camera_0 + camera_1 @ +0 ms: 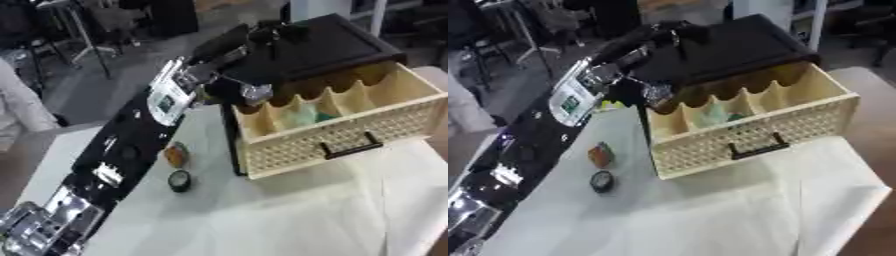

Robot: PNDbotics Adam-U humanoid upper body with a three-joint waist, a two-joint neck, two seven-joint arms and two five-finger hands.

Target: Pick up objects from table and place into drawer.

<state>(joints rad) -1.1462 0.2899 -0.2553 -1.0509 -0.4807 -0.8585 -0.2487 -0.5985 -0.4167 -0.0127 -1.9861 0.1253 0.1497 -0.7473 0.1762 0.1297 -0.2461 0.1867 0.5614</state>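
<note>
The left hand (248, 89) hangs over the back left corner of the open drawer (350, 131); its fingers (258, 93) are blurred and dark, so I cannot tell whether they are curled or hold anything. From there the left arm (131, 140), black with silver joints, runs down to the lower left corner of the view. The drawer is pulled out of a dark cabinet (306, 50) and split into compartments by wavy dividers; something pale green (302, 116) lies in a middle compartment. On the white-covered desk (289, 210), just left of the drawer front, lie an orange thing (176, 154) and, near it, a dark round thing (179, 180), apart from each other.
</note>
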